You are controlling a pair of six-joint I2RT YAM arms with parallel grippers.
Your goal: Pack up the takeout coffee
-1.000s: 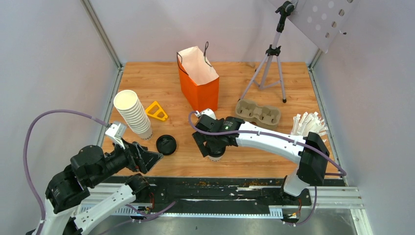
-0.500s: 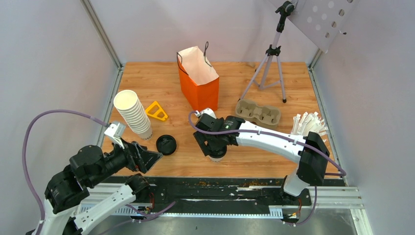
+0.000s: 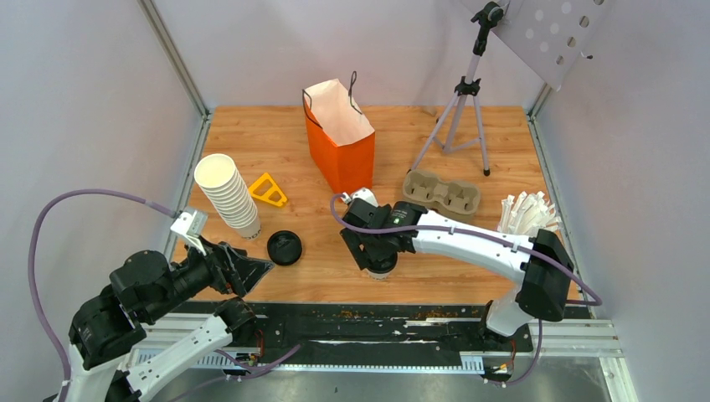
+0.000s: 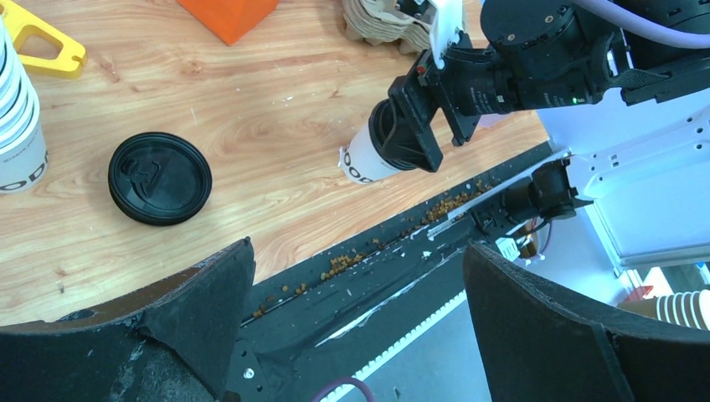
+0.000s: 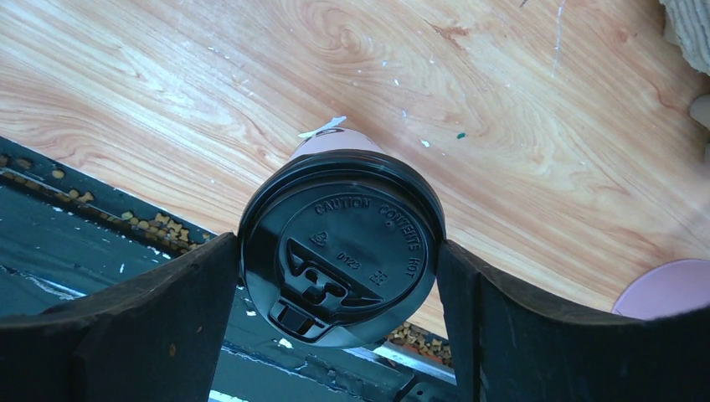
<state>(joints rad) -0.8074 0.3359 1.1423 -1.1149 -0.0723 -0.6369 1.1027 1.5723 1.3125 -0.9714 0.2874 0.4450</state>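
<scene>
1. Down at the near edge of the desk (image 3: 251,134), about midway along: grasping the takeout coffee (image 4: 364,159) with the right hand (image 5: 339,251), one finger pressed against each side of the black lid.
2. From the right wrist, looking straight down on that lid: filling the whole gap from finger to finger, with a sliver of white cup wall showing beyond it.
3. From the left wrist: base of the cup down on the wood, just inside the black rail (image 4: 393,251) with its trail of brown crumbs.
4. Over to the left hand (image 4: 358,251): released, spread wide, gripping nothing, hovering by the near-left corner of the desk.
5. Just beyond it, flat on the wood: a loose black lid (image 4: 159,178), close to the foot of a leaning stack of lidless white cups (image 3: 226,194) along the left edge.
6. Right beside that stack, toward the middle: a yellow triangular piece (image 3: 268,190).
7. Further back, near the middle of the desk: an orange paper bag (image 3: 339,142), upright, mouth open, well apart from the held cup.
8. Right of the bag: a cardboard cup carrier (image 3: 441,193), with a tripod (image 3: 459,109) standing toward the far-right corner.
9. At the right edge: a bundle of white paper sticks (image 3: 527,213), fanned out.
</scene>
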